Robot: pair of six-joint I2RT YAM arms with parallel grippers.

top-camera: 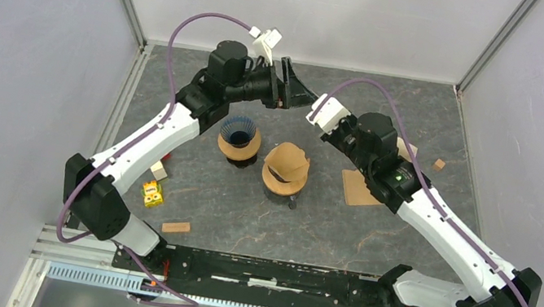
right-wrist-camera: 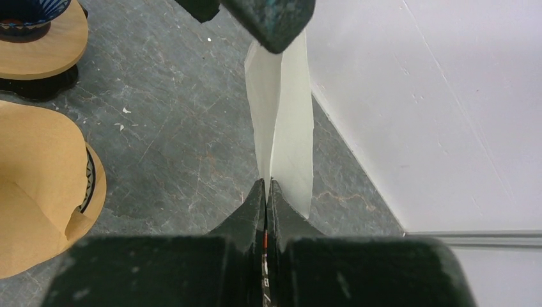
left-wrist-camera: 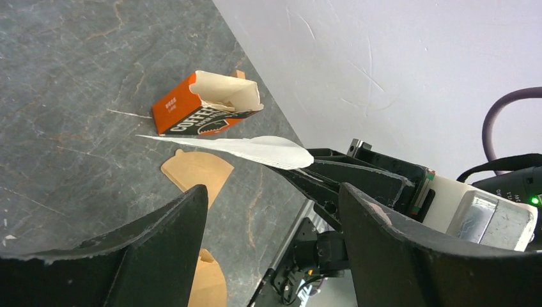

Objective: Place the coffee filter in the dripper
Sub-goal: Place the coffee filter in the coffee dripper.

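Up by the far edge, right gripper (right-wrist-camera: 266, 187) is pinched tight on the white coffee filter (right-wrist-camera: 289, 137), holding it off the table. Left gripper (top-camera: 294, 88) hangs just beside it, jaws spread wide. Blue dripper (top-camera: 239, 128) sits lower, toward the middle.

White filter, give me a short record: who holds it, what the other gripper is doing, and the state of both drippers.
white filter: held in the air
holder: right gripper, shut on its edge
left gripper: open, at the filter's far end
blue dripper: no filter inside
other dripper: brown filter in it
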